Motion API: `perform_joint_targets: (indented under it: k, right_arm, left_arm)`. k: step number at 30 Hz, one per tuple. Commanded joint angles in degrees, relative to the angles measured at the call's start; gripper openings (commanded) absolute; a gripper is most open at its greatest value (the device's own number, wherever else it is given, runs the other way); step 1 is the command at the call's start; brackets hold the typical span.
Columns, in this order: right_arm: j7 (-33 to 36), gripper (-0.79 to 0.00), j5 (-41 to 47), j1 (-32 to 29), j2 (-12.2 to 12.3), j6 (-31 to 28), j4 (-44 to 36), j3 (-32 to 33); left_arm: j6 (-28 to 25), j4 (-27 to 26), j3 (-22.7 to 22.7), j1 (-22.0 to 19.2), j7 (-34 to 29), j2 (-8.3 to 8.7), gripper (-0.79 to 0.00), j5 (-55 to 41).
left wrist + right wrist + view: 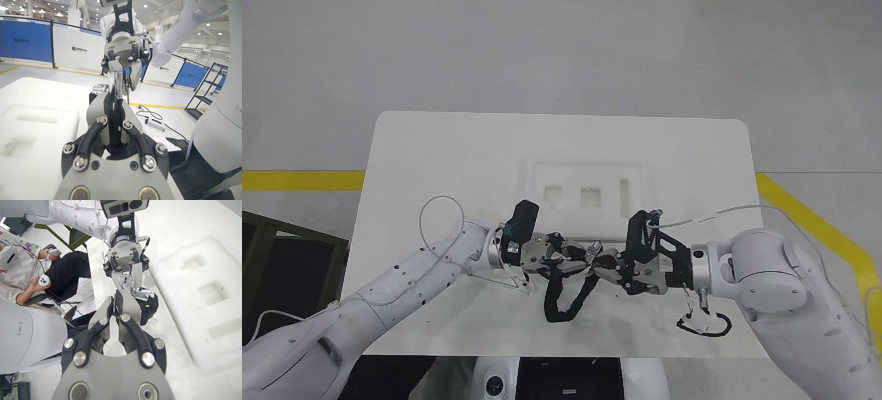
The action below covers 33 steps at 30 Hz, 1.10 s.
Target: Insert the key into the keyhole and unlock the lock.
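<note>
holding the lock (125, 281) aloft on the robot's side of the foam tray (587, 168), the left gripper (115, 106) clamps its black sleeve (113, 117); right gripper (116, 306) pinches the key (127, 83), uninserted. chrome barrel (115, 83) likely rigid, slick: grip sleeve.

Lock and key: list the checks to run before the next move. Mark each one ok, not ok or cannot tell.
1. Lock secured by the left gripper: ok, the gripper is shut on it.
2. Key secured by the right gripper: ok, it is pinched between the fingers.
3. Keyhole turned toward the right gripper: ok, the slot is in plain sight and has nothing in it.
4. Key lined up with the keyhole: not ok. In the left wrist view it sits beside the lock's chrome end, not over the slot.
5. Key blade turned to match the slot: cannot tell, because the fingers hide most of the blade.
</note>
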Motion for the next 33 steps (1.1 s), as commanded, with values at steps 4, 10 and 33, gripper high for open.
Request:
perform_joint_targets:
  k: [4, 10, 33]
  right_arm:
    - [0.0, -0.785, 0.3, -0.4, 0.4, -0.4, 0.1, 1.0]
    - [-0.7, -0.785, -0.3, -0.8, 1.0, 0.9, -1.0, 5.5]
    - [-3.0, -0.785, 2.4, -4.3, 2.1, 3.6, -1.7, 8.5]
  left_arm:
    - [2.0, -0.6, -0.1, 0.3, 2.0, 0.72, -0.785, 1.6]
    - [5.1, -0.2, 1.4, 0.1, 5.1, 1.66, -0.785, 4.3]
    - [15.6, 1.4, 10.6, -3.3, 15.6, 3.89, -0.785, -3.0]
